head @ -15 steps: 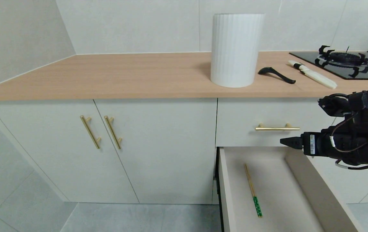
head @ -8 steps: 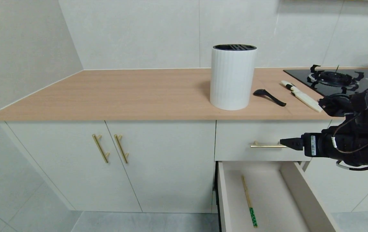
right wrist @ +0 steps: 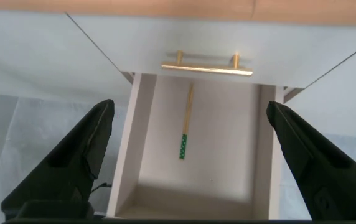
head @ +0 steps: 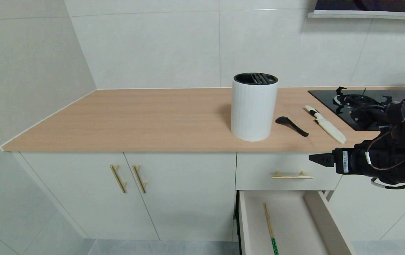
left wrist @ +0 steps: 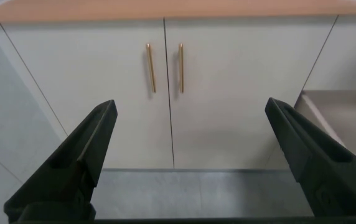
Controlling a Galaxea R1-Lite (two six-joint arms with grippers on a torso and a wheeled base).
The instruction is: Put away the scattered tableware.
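The lower drawer [head: 316, 216] stands pulled out at the bottom right of the head view, presumably so tableware can go in. A pair of chopsticks [head: 269, 226] lies lengthwise on its floor, pale wood with a green patterned end. The right hand [right wrist: 188, 112] hangs above that drawer, fingers wide apart and empty, likely free for the next pickup. The left hand [left wrist: 190, 107], likewise spread and empty, faces the cabinet doors [left wrist: 228, 81]. On the worktop [head: 145, 120], right of centre, a black spoon [head: 291, 125] and a white-bladed knife [head: 324, 124] lie loose beside the white ribbed knife block [head: 254, 106]. The block's black slotted top suggests that the knife belongs there.
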